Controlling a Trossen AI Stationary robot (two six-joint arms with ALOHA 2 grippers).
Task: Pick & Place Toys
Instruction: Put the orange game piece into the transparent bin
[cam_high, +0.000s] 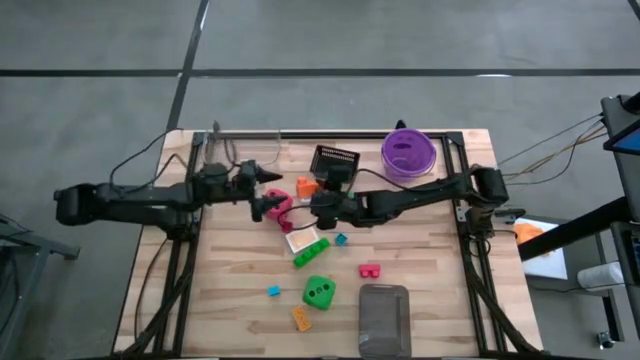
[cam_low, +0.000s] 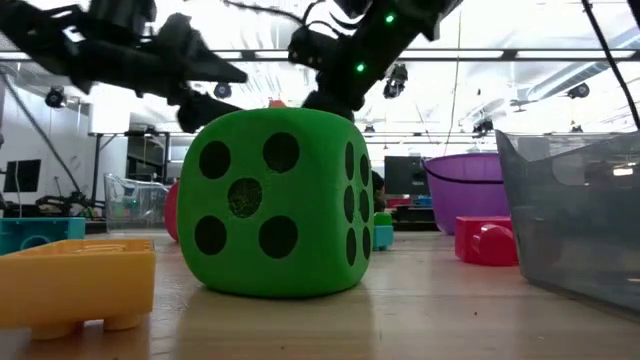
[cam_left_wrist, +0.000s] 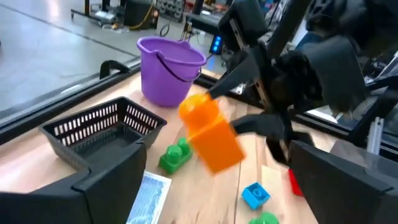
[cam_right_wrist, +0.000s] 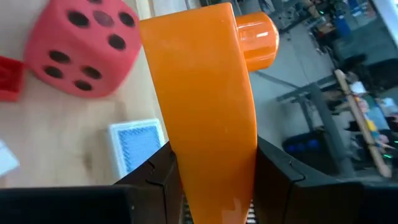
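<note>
Right wrist view gives you the clearest answer: the right hand (cam_right_wrist: 211, 180) is clamped on the orange brick (cam_right_wrist: 208, 106), its two dark fingers pressing the brick's flat sides, the round stud pointing away from the wrist. From above, you can see that hand (cam_high: 318, 203) carrying the brick (cam_high: 306, 186) over the middle of the tabletop (cam_high: 430, 290), just in front of the black mesh basket (cam_high: 336, 159), with the purple bowl (cam_high: 408, 152) off to one side.

Expect the brick to be light, rigid and smooth; hard plastic like this can slip or pivot if you squeeze only near an end. Your grip sits low on the body, so most of the brick sticks out past the fingers. Flat opposing faces are the right place to hold, and a bite closer to the middle would probably resist twisting better.

Left hand (cam_high: 262, 196) hovers near the red die (cam_high: 279, 205), fingers spread with nothing between them. That die (cam_right_wrist: 84, 46) looks soft and foam-like, so it should compress under a grip; take it across two opposite faces.
</note>
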